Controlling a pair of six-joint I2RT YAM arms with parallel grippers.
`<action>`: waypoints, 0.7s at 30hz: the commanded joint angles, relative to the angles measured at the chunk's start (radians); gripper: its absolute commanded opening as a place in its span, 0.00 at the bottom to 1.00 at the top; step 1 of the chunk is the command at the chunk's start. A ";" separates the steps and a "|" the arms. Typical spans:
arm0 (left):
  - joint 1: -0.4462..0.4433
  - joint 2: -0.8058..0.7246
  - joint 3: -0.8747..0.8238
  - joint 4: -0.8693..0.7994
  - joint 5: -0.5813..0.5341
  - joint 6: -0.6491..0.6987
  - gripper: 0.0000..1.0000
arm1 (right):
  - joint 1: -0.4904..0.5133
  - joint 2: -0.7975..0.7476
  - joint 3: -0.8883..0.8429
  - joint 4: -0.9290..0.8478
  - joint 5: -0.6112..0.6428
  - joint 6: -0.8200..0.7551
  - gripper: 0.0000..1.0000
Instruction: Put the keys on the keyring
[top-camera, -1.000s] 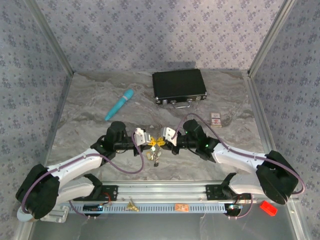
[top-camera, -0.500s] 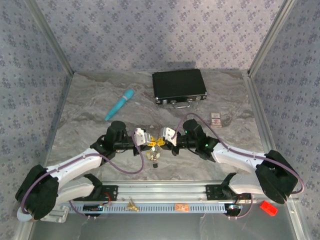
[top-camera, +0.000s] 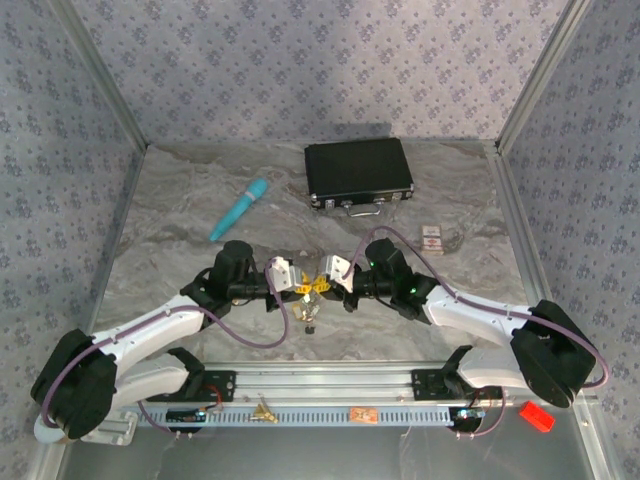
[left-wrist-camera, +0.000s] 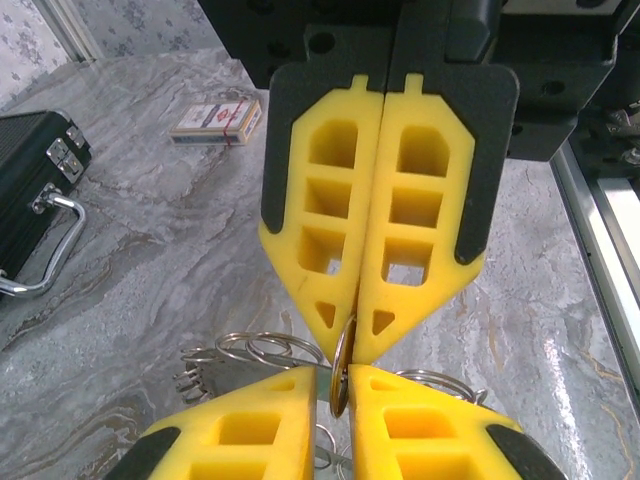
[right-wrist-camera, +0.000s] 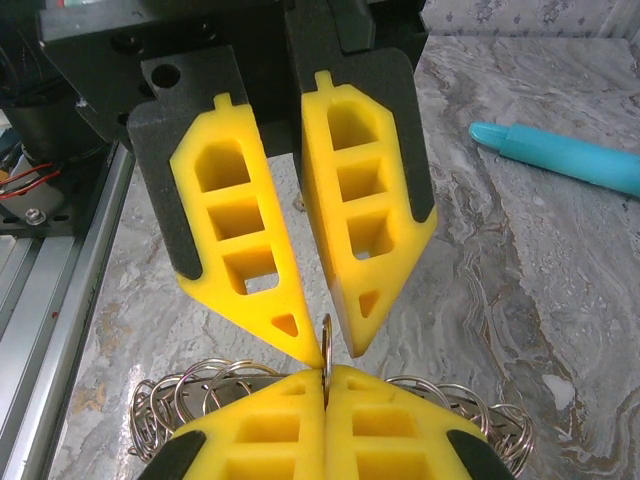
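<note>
**Two grippers meeting tip to tip over the middle of the table.**

**Left:** the left gripper (right-wrist-camera: 338, 355) has its yellow pads a little apart. They straddle the rim of the keyring (left-wrist-camera: 341, 395) without pinching it.

**Middle:** the keyring shows edge-on as a thin metal band, upright between the two sets of tips. Its outer edge is too fine to read here. Just below it sits a bundle of wire rings (left-wrist-camera: 250, 350). You cannot tell at this size whether any of the keys are among them.

**Right:** the right gripper (left-wrist-camera: 352, 356) has its pads pressed together on the keyring's rim and appears to carry it alone.

**Handling:** expect the ring to be stiff, light and slick. Hard metal gives the pads only a narrow bite, so it may pivot or slide out edgewise. Take hold across its flat faces, close to the rim and clear of the bundle, which is likely to swing and snag.
</note>
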 joint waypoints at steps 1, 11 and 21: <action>-0.003 -0.004 0.021 -0.036 -0.007 0.042 0.16 | 0.008 -0.003 0.026 0.006 -0.028 -0.004 0.00; -0.005 0.002 0.030 0.013 0.003 0.023 0.15 | 0.016 -0.001 0.034 -0.008 -0.040 -0.010 0.00; -0.011 0.001 0.044 0.024 0.013 0.050 0.09 | 0.034 0.024 0.060 -0.048 -0.059 -0.027 0.00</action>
